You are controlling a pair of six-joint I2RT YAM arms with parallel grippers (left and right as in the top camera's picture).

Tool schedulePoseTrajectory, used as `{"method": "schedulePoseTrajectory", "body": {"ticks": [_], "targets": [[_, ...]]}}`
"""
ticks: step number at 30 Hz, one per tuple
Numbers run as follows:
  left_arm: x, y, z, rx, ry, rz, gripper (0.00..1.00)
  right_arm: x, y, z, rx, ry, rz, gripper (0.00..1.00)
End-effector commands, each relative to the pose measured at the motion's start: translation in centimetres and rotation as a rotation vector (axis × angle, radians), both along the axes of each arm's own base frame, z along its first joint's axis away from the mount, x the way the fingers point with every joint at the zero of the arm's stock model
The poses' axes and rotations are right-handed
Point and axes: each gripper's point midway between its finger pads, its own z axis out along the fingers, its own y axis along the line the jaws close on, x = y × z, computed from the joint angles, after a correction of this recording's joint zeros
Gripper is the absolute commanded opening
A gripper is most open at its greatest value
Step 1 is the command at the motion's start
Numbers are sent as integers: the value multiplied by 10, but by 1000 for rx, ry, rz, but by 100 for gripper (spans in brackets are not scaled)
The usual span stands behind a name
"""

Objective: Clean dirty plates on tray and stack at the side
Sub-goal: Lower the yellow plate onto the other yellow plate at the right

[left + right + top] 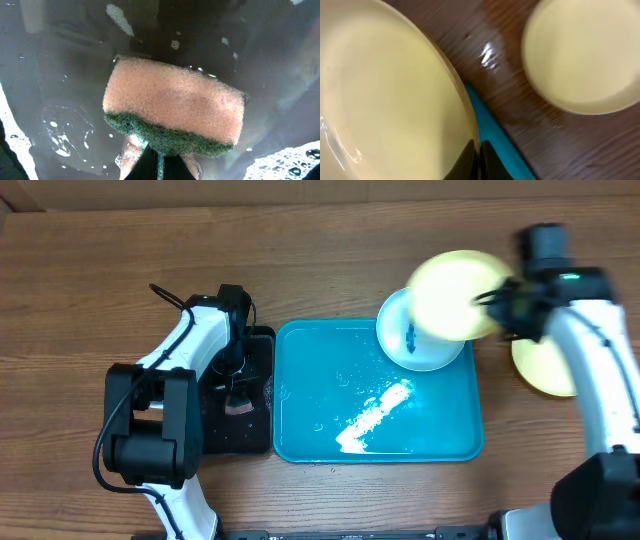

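- The right gripper is clamped on the rim of a pale yellow plate, its two fingers pressed together at the plate's near edge.
- This held plate is lifted clear, above the far right corner of the cyan tray, and its face looks clean.
- Beneath it, a white plate lies in that corner of the tray with a dark smear at its centre.
- A second pale yellow plate rests on the wooden worktop, just right of the tray.
- The left gripper is closed on an orange sponge with a green scouring side, held over the wet black tray left of the cyan tray.
- The step in hand appears to be stacking a cleaned plate at the side.
- Next, the right arm likely needs to carry the held plate rightward, centre it over the plate on the worktop, lower it level and let go.
- The white plate is not yet cleaned.
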Motion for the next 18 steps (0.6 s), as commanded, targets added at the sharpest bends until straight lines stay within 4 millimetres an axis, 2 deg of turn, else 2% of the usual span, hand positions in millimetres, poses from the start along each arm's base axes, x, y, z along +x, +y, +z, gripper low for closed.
{"method": "schedulePoseTrajectory", "body": {"ticks": [1, 6, 9, 13, 18], "targets": [[-4, -8, 1, -35, 4, -27, 4, -8, -48, -4, 117, -6, -163, 4], [-3, -8, 1, -35, 3, -27, 4, -38, -125, -30, 156, 66, -393, 4], [-3, -8, 0, -35, 0, -27, 4, -60, -152, -55, 184, 154, -467, 4], [-2, -8, 0, -35, -1, -27, 4, -76, -171, -82, 213, 227, -517, 4], [-4, -8, 1, -34, 5, -27, 4, -79, -186, -94, 212, 224, -552, 4]]}}
